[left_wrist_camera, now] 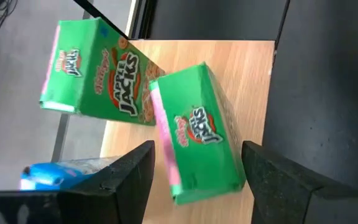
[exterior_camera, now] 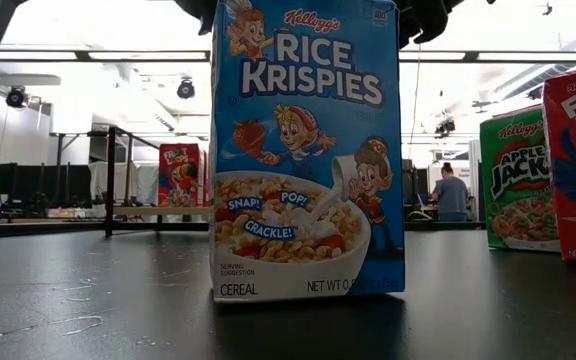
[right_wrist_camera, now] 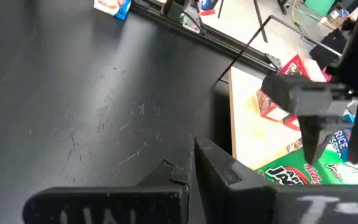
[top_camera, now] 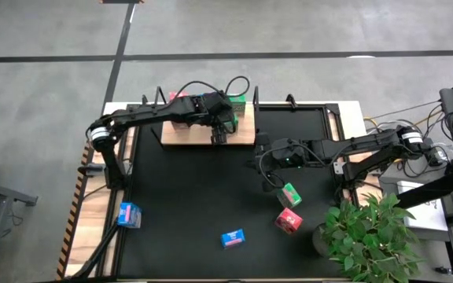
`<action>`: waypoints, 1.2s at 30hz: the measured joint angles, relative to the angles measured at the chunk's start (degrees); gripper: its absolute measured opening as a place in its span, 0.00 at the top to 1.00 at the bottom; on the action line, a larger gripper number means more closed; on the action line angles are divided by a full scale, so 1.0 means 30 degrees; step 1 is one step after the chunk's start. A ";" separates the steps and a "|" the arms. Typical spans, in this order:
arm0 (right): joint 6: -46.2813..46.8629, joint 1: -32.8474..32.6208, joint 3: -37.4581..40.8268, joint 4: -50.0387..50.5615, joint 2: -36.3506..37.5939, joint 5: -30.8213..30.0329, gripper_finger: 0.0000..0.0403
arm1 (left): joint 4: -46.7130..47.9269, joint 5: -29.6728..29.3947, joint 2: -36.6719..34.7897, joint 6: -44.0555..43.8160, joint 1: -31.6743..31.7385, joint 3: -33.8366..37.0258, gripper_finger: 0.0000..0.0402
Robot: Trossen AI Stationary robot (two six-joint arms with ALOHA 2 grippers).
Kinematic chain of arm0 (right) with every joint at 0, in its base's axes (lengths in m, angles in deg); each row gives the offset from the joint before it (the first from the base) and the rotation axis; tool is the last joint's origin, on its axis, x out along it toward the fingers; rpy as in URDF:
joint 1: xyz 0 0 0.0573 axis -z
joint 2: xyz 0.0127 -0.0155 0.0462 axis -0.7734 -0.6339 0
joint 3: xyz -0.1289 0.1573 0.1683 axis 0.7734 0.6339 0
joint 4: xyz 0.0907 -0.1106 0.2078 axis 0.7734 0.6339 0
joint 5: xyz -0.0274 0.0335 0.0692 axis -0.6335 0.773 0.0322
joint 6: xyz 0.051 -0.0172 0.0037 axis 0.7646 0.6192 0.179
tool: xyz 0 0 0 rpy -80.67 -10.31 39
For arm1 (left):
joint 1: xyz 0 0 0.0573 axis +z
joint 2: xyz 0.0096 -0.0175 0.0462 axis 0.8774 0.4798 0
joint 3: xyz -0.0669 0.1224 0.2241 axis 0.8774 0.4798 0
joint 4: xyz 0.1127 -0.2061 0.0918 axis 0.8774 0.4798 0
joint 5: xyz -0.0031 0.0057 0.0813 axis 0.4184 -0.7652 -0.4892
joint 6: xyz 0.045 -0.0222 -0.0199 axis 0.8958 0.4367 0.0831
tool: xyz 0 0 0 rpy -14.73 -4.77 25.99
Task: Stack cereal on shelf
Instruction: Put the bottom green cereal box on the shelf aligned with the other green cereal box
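Note:
The shelf (top_camera: 195,132), a light wooden board, lies at the far side of the black mat. On it, in the left wrist view, lie two green cereal boxes, one (left_wrist_camera: 197,134) between my fingers and one (left_wrist_camera: 98,71) beyond it, with a blue box (left_wrist_camera: 51,174) beside them. A pink-red box (top_camera: 176,98) stands at the shelf's far edge. My left gripper (left_wrist_camera: 197,152) hovers open over the shelf, its fingers on either side of the nearer green box. My right gripper (top_camera: 262,161) hangs shut over the mat's middle, holding nothing.
Loose boxes stand on the mat: green (top_camera: 290,193), pink-red (top_camera: 288,221), blue (top_camera: 232,237) near the front, and a blue one (top_camera: 129,214) at the left edge. A potted plant (top_camera: 368,232) stands at the front right. Black posts (top_camera: 160,96) rise at the shelf's ends.

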 joint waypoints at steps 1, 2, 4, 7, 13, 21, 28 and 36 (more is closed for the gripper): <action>0.0109 0.0000 0.0000 -0.0061 0.0000 -0.0012 0.98 | 0.0342 0.0007 -0.0088 0.0123 -0.0024 -0.0210 0.44; 0.0249 0.0000 0.0000 -0.0103 0.0000 -0.0080 0.98 | 0.0652 -0.0001 -0.0220 0.0184 -0.0080 -0.0375 0.44; 0.0581 0.0000 0.0000 -0.0145 0.0000 -0.0564 0.98 | 0.1063 -0.0002 -0.0598 0.0237 -0.0202 -0.0479 0.44; 0.0759 0.0000 0.0000 -0.0139 0.0000 -0.1446 0.98 | 0.1189 0.0007 -0.1535 0.0237 -0.0355 0.0017 0.45; 0.1360 0.0339 0.0000 -0.0077 0.0000 -0.1508 0.98 | -0.1333 -0.0002 -0.3919 0.0030 -0.0632 0.3536 0.57; 0.0963 0.0627 0.0000 -0.0006 0.0000 -0.1475 0.98 | -0.8389 -0.0188 -0.5545 -0.1078 -0.0823 0.9704 0.83; 0.0720 0.0882 0.0000 -0.0004 -0.0007 -0.1475 0.98 | -1.1481 -0.1219 -0.4694 -0.1515 -0.0817 1.1202 0.99; 0.0577 0.0882 0.0000 -0.0004 -0.0146 -0.1461 0.98 | -1.3516 -0.1598 -0.3505 -0.0424 -0.0355 1.1048 1.00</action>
